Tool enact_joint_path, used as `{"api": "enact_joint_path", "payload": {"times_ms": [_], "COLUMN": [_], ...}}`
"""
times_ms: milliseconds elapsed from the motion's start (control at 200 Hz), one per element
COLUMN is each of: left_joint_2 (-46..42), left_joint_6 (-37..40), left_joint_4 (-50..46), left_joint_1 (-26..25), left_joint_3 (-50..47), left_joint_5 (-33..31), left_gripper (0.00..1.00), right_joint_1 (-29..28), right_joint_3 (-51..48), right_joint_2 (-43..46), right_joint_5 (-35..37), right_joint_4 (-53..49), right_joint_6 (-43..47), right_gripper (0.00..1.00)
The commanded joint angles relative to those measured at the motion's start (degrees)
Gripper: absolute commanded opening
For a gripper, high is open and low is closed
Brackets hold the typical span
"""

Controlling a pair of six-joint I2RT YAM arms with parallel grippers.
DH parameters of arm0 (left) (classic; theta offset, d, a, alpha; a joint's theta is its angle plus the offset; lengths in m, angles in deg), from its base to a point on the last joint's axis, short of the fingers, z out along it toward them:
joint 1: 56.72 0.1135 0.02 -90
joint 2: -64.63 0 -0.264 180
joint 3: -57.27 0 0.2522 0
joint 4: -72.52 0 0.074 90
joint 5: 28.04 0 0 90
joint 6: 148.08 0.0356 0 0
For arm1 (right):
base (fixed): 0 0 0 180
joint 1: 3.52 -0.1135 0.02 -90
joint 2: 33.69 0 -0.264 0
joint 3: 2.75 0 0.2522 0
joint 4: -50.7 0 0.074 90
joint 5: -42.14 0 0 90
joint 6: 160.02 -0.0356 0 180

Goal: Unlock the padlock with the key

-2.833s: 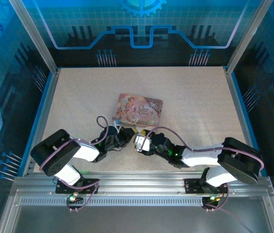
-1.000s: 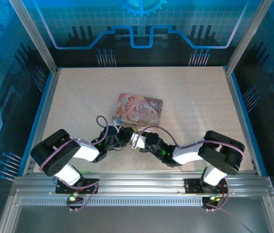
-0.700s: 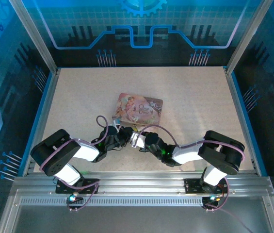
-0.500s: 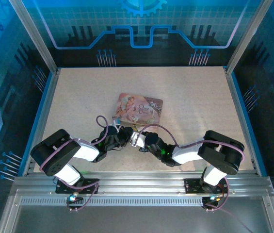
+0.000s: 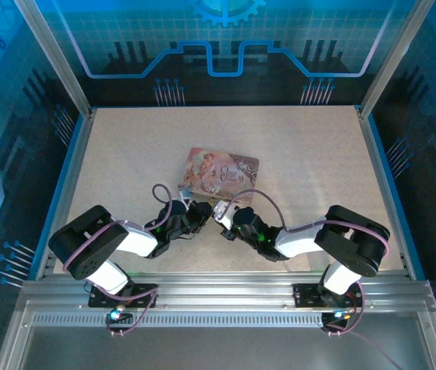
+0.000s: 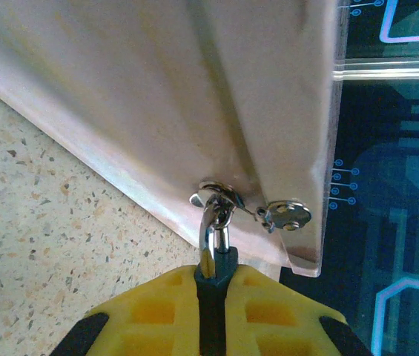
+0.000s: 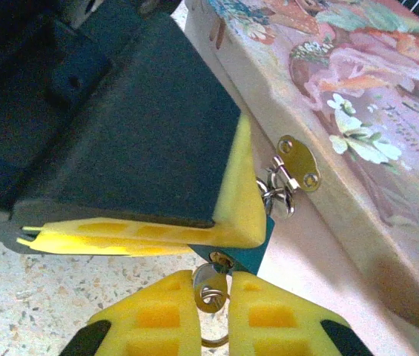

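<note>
In the left wrist view my left gripper point(image 6: 213, 273) is shut on the padlock point(image 6: 212, 297), whose dark body is wedged between the yellow fingers point(image 6: 150, 311). Its silvery shackle point(image 6: 213, 230) passes through the ring on the side of the pink tin point(image 6: 157, 96). The right wrist view has my right gripper point(image 7: 213, 282) shut on the round silvery head of the key point(image 7: 210, 288), with a small ring hanging from it. The key's tip meets the underside of the bluish padlock point(image 7: 252, 251). From above, both grippers point(image 5: 201, 216) point(image 5: 222, 215) meet at the near edge of the tin point(image 5: 220, 171).
The tin's hasp plate point(image 7: 298, 165) sits just right of the padlock. The left gripper's dark body and yellow finger point(image 7: 142, 133) crowd the space above my right fingers. Speckled tabletop point(image 5: 295, 146) lies open around the tin, with metal rails point(image 5: 218, 289) at the near edge.
The right arm folded in toward the centre early on; over the last second its gripper edged slightly toward the tin. The left arm has held still.
</note>
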State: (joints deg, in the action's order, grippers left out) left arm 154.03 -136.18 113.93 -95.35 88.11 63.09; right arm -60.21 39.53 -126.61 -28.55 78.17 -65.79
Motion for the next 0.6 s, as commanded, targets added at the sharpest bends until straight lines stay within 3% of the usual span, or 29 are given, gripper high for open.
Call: {"api": "enact_joint_path", "payload": {"times_ms": [0, 265, 450, 595], "left_joint_2": [0.0, 0.6, 1.1, 0.8], "left_joint_6": [0.0, 0.0, 0.1, 0.5], "left_joint_4": [4.2, 3.7, 3.5, 2.7], "left_joint_1": [-1.1, -1.5, -1.6, -1.6], "left_joint_3": [0.1, 0.9, 1.3, 1.5], "left_joint_5": [0.7, 0.5, 0.4, 0.2], "left_gripper": [0.05, 0.05, 0.06, 0.13], "right_joint_1": [1.6, 5.5, 5.9, 6.2], "right_joint_3": [-0.2, -0.7, -0.7, -0.8], "right_joint_2": [0.7, -0.1, -0.3, -0.5], "right_joint_5": [-4.0, -10.0, -10.1, -11.0], "right_joint_4": [2.3, 2.8, 2.1, 1.7], "right_joint_6": [-8.0, -16.7, -16.4, -16.4], "right_gripper": [0.0, 0.0, 0.0, 0.0]}}
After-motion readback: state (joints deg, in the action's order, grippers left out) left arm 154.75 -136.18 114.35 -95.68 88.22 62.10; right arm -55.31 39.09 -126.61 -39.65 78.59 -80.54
